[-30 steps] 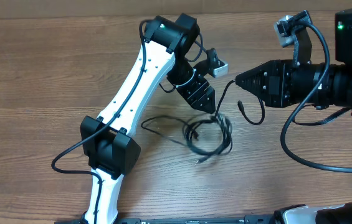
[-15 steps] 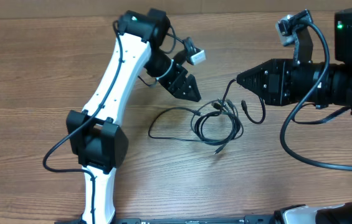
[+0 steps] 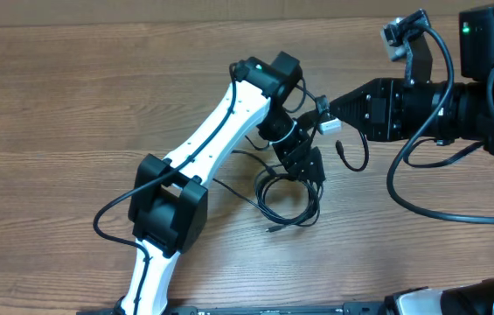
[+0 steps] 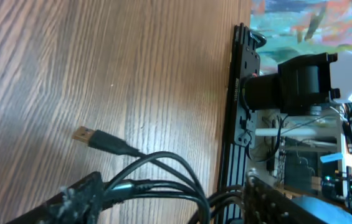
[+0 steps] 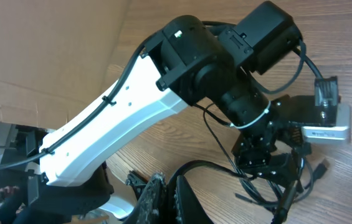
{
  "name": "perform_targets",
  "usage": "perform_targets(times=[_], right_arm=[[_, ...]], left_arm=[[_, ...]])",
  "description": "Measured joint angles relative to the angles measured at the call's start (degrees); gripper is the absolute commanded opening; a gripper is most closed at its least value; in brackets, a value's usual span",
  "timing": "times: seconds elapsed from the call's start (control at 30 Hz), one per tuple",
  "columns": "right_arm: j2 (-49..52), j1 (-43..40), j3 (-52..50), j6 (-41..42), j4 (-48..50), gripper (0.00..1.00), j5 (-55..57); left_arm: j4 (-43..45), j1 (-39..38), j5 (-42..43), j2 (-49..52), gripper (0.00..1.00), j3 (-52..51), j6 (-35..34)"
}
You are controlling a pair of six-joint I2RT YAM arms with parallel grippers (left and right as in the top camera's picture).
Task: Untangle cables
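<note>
The cables [image 3: 292,206] are thin black cords in loose overlapping loops hanging above the wooden table. One USB plug [image 4: 87,134] hangs above the wood, and a small plug end [image 3: 340,149] hangs near the right gripper. My left gripper [image 3: 306,166] is open and sits down over the top of the loops, with several cords running between its fingers [image 4: 172,184]. My right gripper [image 3: 335,110] is shut on one black cable [image 5: 260,165], which arcs from its fingers [image 5: 172,186] down to the tangle. The left arm hides part of the tangle.
The left arm [image 3: 220,131] lies diagonally across the table's middle, with its wrist camera [image 3: 332,125] close to the right gripper's tip. The right arm's thick black wires [image 3: 404,188] loop at the right. The table's front edge [image 4: 233,124] and a black rail show in the left wrist view.
My left gripper swung away up and left, then came back down right onto the cable loops. The loops shifted slightly left. The right gripper stayed shut and barely moved.
</note>
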Motion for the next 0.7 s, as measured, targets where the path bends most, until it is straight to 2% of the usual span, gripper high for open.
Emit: perform_targets(times=[0.2, 0.4, 0.6, 0.7], right_arm=[[0.00, -0.02, 0.00, 0.00, 0.00, 0.07, 0.79], [-0.02, 0.00, -0.76, 1.90, 0.17, 0.09, 7.26], [0.00, 0.00, -9.42, 2.89, 1.60, 0.09, 12.04], [0.26, 0.00, -15.43, 3.02, 3.43, 0.17, 13.60]], left_arm=[[0.02, 1.01, -2.19, 0.00, 0.64, 0.00, -1.07], [1.55, 6.10, -10.12, -0.02, 0.64, 0.00, -13.49], [1.42, 13.03, -12.96, 0.00, 0.64, -0.07, -20.35], [1.03, 13.94, -13.86, 0.00, 0.65, -0.11, -21.59]])
